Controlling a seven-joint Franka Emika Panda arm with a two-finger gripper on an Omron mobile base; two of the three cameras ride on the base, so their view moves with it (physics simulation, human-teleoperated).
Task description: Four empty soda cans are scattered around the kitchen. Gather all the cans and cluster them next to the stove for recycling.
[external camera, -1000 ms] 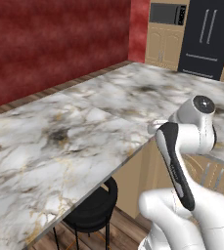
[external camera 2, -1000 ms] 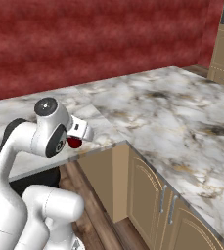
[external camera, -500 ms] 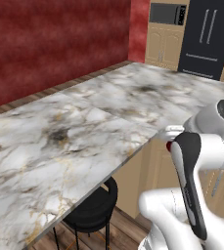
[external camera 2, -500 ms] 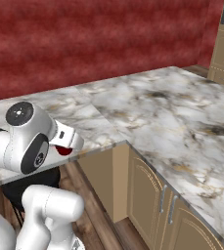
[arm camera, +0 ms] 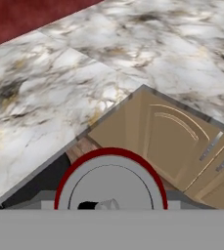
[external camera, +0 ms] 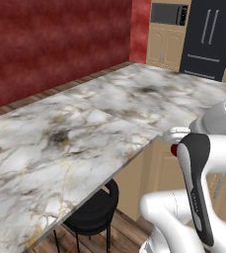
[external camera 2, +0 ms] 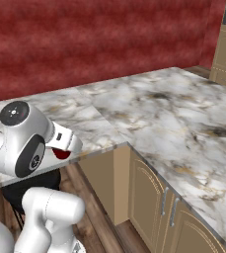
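with the gripper (arm camera: 111, 207) clamped on a red soda can (arm camera: 110, 180), keep it upright and clear of the marble counter (arm camera: 45, 97) edge just ahead while carrying.

My arm has pulled back and swung low toward the base. The tool (external camera 2: 65, 148) has moved off the marble tabletop (external camera: 85, 128) edge and now hangs just past the corner, above the floor by the black stool. The red soda can (arm camera: 110, 179) went along with it, tucked closer to my arm.
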